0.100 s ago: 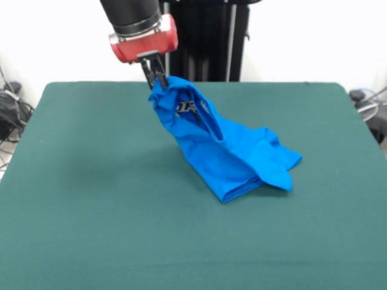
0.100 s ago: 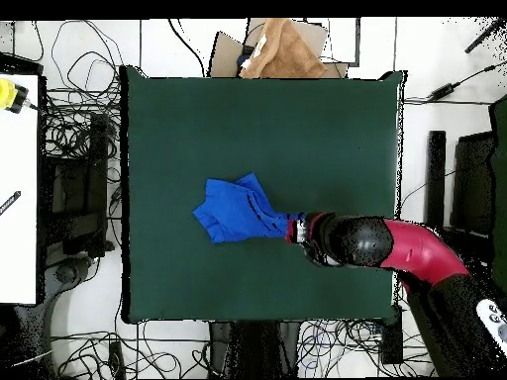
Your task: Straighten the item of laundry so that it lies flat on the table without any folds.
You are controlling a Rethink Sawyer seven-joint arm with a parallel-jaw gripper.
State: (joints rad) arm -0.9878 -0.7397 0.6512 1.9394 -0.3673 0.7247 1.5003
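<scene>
The gripper (image 1: 156,77) is pinched closed on 1 blue T-shirt (image 1: 227,151), lifting a corner off the 1 green table (image 1: 91,181).

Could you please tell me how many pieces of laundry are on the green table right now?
1. A bright blue cloth T-shirt lies crumpled near the middle of the dark green felt table, one end lifted by the robot's black claw. Its folds could hide nothing else that I can see.
</scene>
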